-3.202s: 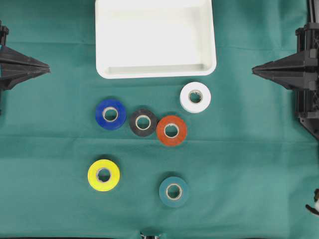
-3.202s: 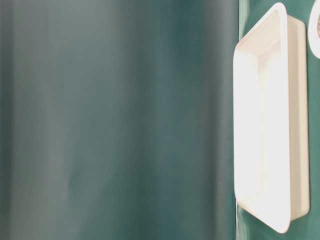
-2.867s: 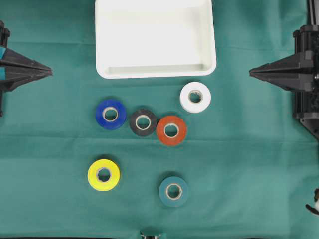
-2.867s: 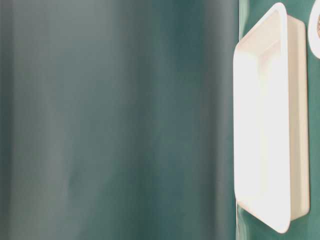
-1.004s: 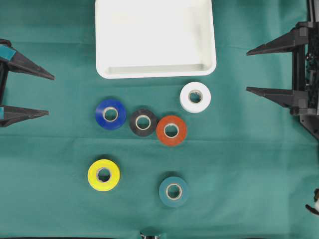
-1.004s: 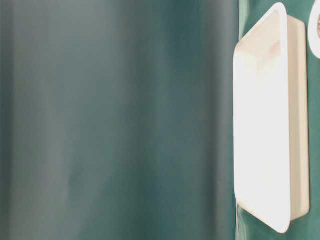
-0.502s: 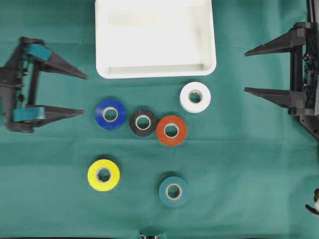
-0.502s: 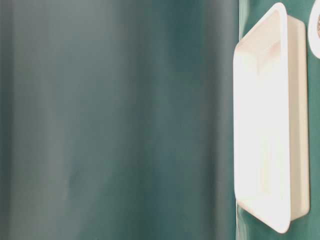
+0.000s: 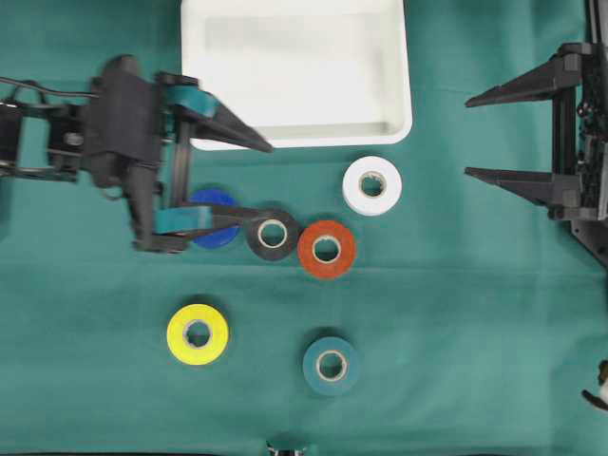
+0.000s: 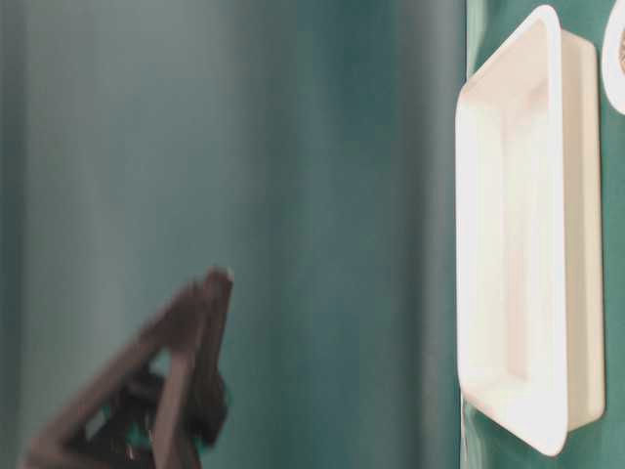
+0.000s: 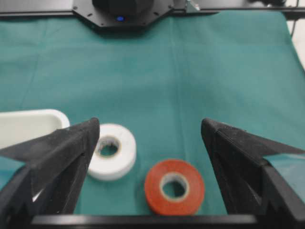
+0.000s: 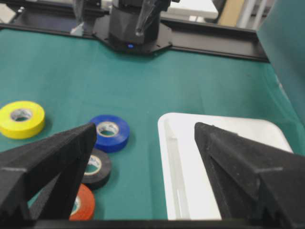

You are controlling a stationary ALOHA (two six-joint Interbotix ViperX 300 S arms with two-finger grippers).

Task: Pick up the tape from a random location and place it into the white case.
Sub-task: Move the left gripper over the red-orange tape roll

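Note:
Several tape rolls lie flat on the green cloth below the white case (image 9: 296, 141): blue (image 9: 214, 199), black (image 9: 273, 234), red (image 9: 327, 249), white (image 9: 372, 185), yellow (image 9: 198, 333) and teal (image 9: 331, 365). My left gripper (image 9: 266, 182) hangs open over the blue roll, one finger crossing it and ending by the black roll, the other over the case's front rim. Its wrist view shows the white roll (image 11: 112, 151) and red roll (image 11: 174, 186) ahead between the open fingers. My right gripper (image 9: 466, 138) stands open at the right edge, holding nothing.
The right wrist view shows the case (image 12: 228, 143) beside the blue roll (image 12: 110, 132), black roll (image 12: 96, 167) and yellow roll (image 12: 21, 119). In the table-level view, the case (image 10: 562, 147) stands at the right, with the left gripper (image 10: 186, 371) a blur.
The left arm has swung right from the table's left edge to above the blue and black rolls, jaws still open. The right gripper and all rolls have stayed put.

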